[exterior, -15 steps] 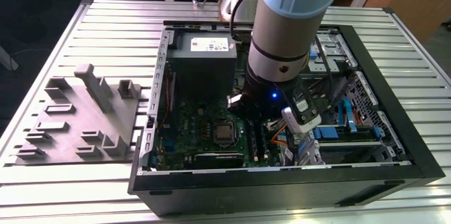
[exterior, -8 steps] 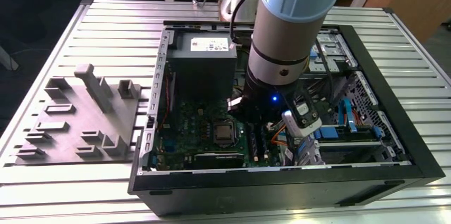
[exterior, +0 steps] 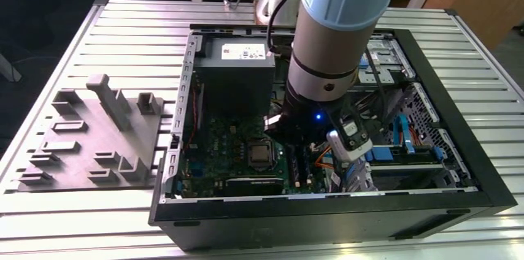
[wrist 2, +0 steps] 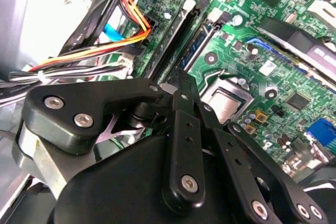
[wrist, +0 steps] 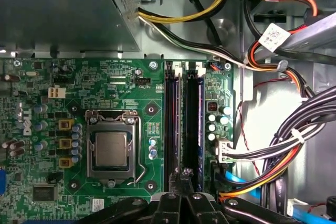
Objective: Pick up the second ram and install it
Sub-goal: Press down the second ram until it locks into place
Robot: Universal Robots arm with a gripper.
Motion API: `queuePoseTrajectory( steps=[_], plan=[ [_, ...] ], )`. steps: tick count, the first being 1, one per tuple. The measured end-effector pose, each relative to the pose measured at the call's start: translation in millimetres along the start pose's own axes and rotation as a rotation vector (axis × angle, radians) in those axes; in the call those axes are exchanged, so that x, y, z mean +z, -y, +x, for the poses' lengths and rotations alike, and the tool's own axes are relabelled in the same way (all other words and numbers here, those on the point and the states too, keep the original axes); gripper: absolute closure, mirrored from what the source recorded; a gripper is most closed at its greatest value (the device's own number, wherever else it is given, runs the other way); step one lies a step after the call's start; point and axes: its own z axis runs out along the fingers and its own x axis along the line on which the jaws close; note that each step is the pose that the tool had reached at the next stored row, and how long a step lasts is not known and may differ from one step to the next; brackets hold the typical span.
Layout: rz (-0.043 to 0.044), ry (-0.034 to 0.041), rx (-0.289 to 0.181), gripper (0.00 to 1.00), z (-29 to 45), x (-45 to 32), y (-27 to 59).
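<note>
Claw [wrist: 185, 174] closed to a point over memory slots [wrist: 184, 124]; holds nothing I can make out. Second ram [wrist: 193, 124] looks seated: thin, stiff, fragile; handle by edges.

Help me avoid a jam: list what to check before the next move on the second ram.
1. Claw above the end of the memory slots: ok.
2. Blue-green stick standing in one slot, fully seated: cannot tell.
3. What the claw holds: nothing.
4. Cable bundle lying beside the slots, not across them: ok.
5. Processor socket apart from the claw: ok.
</note>
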Motion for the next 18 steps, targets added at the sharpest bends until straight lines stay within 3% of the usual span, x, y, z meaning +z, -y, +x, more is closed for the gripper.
queuePoseTrajectory(
  steps=[18],
  plan=[
    [-0.0003, -0.0001, 0.0, 0.9, 1.4, 9.4, 3.5]
  ],
)
